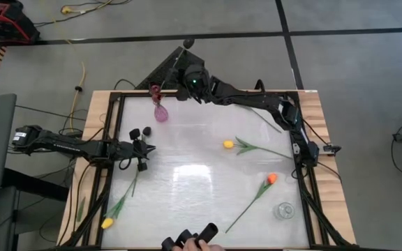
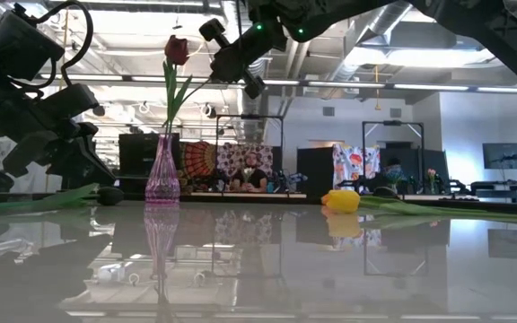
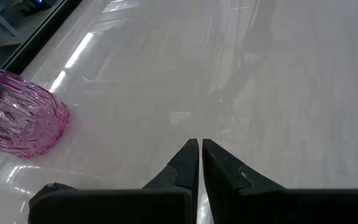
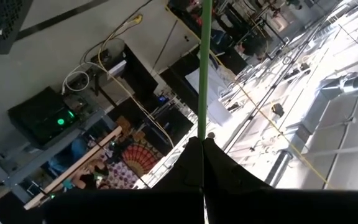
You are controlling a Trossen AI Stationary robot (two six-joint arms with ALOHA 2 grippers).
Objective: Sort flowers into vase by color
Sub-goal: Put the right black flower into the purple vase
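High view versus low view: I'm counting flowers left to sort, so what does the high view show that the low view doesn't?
Only the high view shows the orange flower, a second yellow flower near the table's left front corner, and a clear glass at the right.

Only the low view shows the dark red flower's head clearly, its stem running down into the vase, and the room with people behind.

Both show the pink vase, the yellow flower lying mid-table, the right claw by the vase and the left claw.

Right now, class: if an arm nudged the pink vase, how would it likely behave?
The pink vase looks tall and narrow-necked with a red tulip rising high, so it may tip. It seems to be glass, probably fragile, and may slide on the glossy table.
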